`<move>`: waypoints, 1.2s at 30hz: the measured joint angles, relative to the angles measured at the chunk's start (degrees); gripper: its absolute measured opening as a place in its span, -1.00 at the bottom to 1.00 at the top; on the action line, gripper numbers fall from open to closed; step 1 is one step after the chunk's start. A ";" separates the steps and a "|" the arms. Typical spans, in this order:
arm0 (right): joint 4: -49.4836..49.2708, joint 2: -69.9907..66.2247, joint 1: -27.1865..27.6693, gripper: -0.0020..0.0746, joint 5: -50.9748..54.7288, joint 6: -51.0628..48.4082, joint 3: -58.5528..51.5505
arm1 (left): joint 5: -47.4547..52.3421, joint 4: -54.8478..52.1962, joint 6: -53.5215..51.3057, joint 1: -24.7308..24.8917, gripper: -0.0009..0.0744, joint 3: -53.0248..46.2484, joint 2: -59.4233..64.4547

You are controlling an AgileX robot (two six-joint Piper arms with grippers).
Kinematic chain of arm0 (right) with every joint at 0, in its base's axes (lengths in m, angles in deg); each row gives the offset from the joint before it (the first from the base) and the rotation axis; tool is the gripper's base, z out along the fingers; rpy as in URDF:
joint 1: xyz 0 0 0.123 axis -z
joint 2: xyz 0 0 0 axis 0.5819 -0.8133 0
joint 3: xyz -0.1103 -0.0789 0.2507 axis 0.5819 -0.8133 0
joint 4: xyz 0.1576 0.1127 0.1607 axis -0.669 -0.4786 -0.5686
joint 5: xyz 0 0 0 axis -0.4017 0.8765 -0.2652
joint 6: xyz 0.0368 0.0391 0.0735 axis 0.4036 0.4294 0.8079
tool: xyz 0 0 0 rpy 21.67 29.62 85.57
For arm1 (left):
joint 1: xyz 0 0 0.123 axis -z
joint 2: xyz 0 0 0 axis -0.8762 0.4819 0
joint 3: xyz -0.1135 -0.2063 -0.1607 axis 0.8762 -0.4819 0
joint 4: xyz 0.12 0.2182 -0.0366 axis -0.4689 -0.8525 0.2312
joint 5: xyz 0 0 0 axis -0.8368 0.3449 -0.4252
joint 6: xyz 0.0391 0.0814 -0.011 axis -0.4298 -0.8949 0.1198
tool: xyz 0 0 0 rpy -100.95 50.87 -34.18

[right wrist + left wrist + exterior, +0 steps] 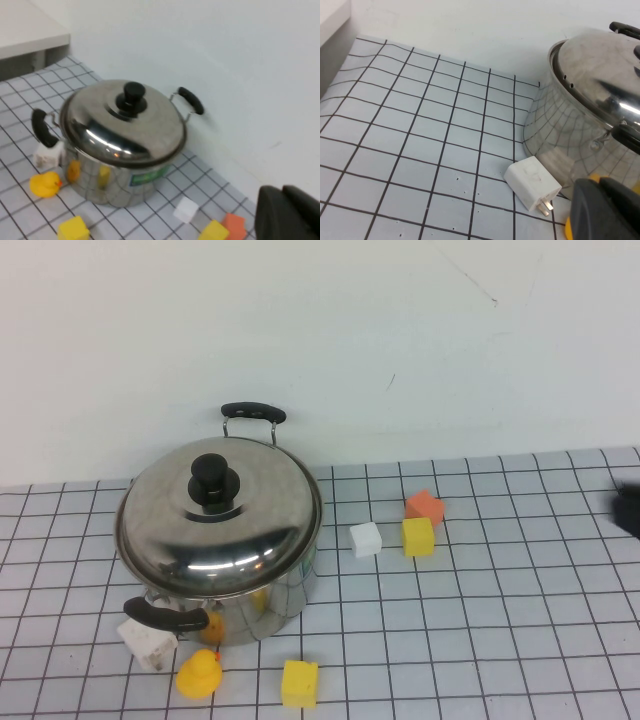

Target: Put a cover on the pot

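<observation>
The shiny steel pot (pixel 275 605) stands at the left of the gridded mat, with black handles at its back (pixel 253 412) and front (pixel 165 616). The domed steel lid (pixel 215 520) with a black knob sits on top of it. The pot (pixel 120 182) and lid (pixel 125 125) also show in the right wrist view. My right gripper (pixel 286 212) is shut and empty, far to the pot's right; it shows as a dark blur at the high view's right edge (pixel 628 510). My left gripper (pixel 602 207) is shut and empty, low beside the pot (pixel 570 140).
A white charger plug (pixel 148 642), a yellow duck (pixel 198 675) and a yellow block (pixel 299 683) lie by the pot's front. A white block (pixel 365 539), a yellow block (pixel 418 536) and an orange block (pixel 425 506) lie to its right. A white wall stands behind.
</observation>
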 joint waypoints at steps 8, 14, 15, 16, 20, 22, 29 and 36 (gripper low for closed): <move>2.69 17.96 0.00 -0.95 0.88 2.14 -14.47 | 0.00 0.00 0.00 0.00 -0.98 0.00 0.00; -8.02 26.36 5.99 -0.95 0.86 -3.28 -25.06 | 0.00 0.00 0.00 0.00 -0.98 0.00 0.00; -10.43 27.49 8.87 -0.95 0.05 -5.86 -26.86 | 0.00 0.00 0.00 0.00 -0.98 0.00 0.00; -12.67 28.31 11.40 -0.95 -0.79 -8.10 -28.56 | 0.00 0.00 0.00 0.00 -0.98 0.00 0.00; -17.69 31.43 25.00 -0.95 -4.62 -14.43 -33.60 | 0.00 0.00 0.00 0.00 -0.98 0.00 0.00; -18.43 32.62 30.50 -0.95 -4.80 -14.36 -35.43 | 0.00 0.00 0.00 0.00 -0.98 0.00 0.00; -19.82 42.05 44.56 -0.95 -0.70 -14.01 -41.33 | 0.00 0.00 0.00 0.00 -0.98 0.00 0.00; -20.55 45.00 48.23 -0.95 -0.31 -9.68 -44.39 | 0.00 0.00 0.15 0.00 -0.98 0.00 0.00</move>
